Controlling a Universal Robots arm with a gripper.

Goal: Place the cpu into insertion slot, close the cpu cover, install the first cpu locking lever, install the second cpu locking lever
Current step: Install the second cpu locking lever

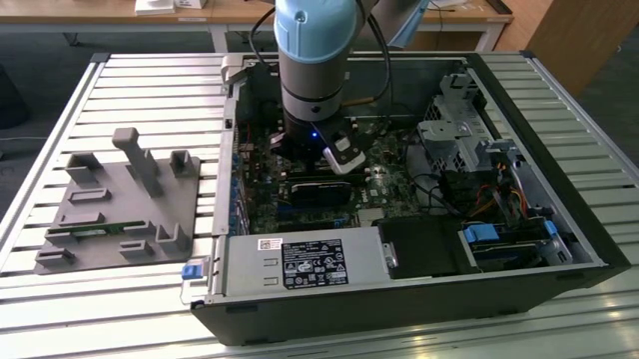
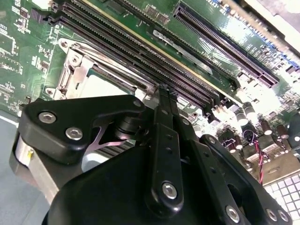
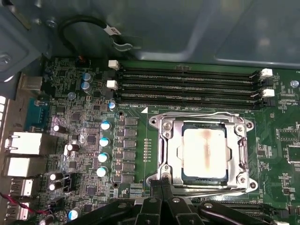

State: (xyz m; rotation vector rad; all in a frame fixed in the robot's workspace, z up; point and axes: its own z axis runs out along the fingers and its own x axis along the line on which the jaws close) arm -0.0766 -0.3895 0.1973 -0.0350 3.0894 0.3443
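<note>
Cpu, a flat square chip with a dull silver-grey metal top (image 3: 205, 152), sat in the dark square insertion slot (image 3: 204, 181) under the thin silver cpu cover frame (image 3: 165, 154).
Black gripper (image 3: 162, 182) hung at the socket's edge with its fingers (image 2: 165, 101) pressed narrow together, holding nothing visible. Risk, as a judgement: a slipped fingertip could scrape the green motherboard (image 3: 136, 140) or leave a locking lever unlatched.
</note>
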